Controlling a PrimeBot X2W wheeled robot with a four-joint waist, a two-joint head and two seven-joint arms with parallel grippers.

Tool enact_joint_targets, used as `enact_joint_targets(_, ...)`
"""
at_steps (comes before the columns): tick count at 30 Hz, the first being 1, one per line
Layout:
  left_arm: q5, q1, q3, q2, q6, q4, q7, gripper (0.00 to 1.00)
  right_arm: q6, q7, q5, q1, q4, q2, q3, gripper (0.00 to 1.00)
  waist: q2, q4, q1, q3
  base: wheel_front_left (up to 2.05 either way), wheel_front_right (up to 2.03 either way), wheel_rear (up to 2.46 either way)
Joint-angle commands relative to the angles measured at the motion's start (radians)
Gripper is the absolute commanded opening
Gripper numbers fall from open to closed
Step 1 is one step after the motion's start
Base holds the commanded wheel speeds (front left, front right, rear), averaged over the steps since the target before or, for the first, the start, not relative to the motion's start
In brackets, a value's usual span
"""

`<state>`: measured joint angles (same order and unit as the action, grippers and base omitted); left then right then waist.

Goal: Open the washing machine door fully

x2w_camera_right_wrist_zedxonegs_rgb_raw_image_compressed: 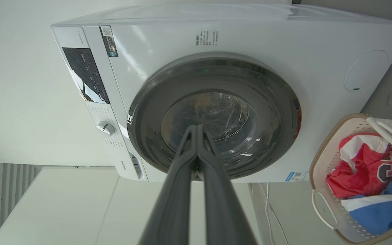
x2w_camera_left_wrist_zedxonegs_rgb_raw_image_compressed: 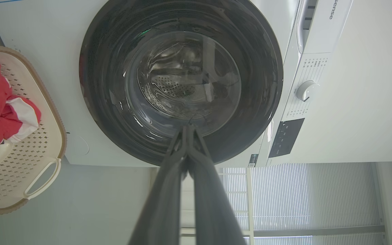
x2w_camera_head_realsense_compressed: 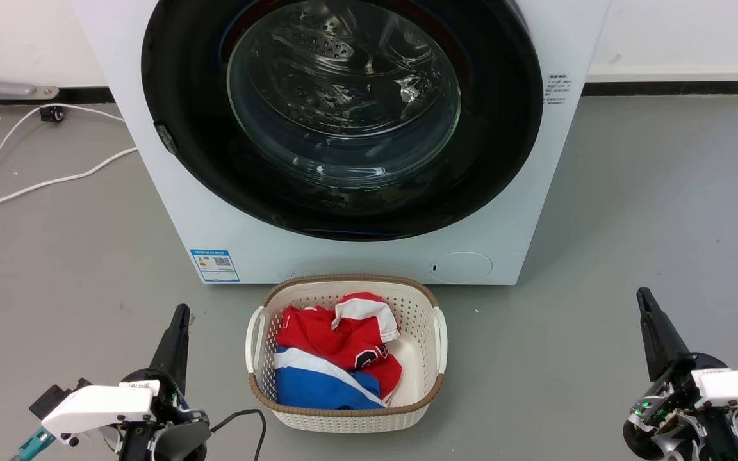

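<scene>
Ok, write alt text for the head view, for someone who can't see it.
A white washing machine stands with its black-rimmed door closed. Before it sits a cream basket of red and blue clothes, between the shut left gripper and right gripper.

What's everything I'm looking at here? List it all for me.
washing machine: one, white, centre.
washing machine door: one, black rim, clear glass, closed on its front.
label: one, blue, machine's front, low left.
round flap: one, white, machine's front, low right.
knob: one, white, control panel.
laundry basket: one, cream, floor before the machine.
clothes: bundle, red, white, blue, inside basket.
cables: two, white, floor at left.
left end effector: one, dark, lower left, shut.
right end effector: one, dark, lower right, shut.
</scene>
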<state>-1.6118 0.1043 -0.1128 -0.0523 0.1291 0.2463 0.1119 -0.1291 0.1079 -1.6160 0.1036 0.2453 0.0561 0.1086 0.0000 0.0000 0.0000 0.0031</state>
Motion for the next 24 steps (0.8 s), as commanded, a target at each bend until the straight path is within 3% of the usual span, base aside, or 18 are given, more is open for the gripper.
enact_joint_targets(1, 0.005, 0.01, -0.003, 0.002, 0.003, 0.0, 0.003, 0.0, -0.003, 0.004, 0.007, 0.01, 0.001, -0.004, 0.002, 0.0, 0.0, 0.0, 0.0, 0.0, 0.0, 0.0, 0.0)
enact_joint_targets(24, 0.005, 0.01, -0.003, 0.002, 0.003, 0.0, 0.003, 0.0, -0.003, 0.004, 0.009, 0.01, 0.001, -0.005, 0.003, 0.0, 0.0, 0.0, 0.0, 0.0, 0.0, 0.0, 0.0)
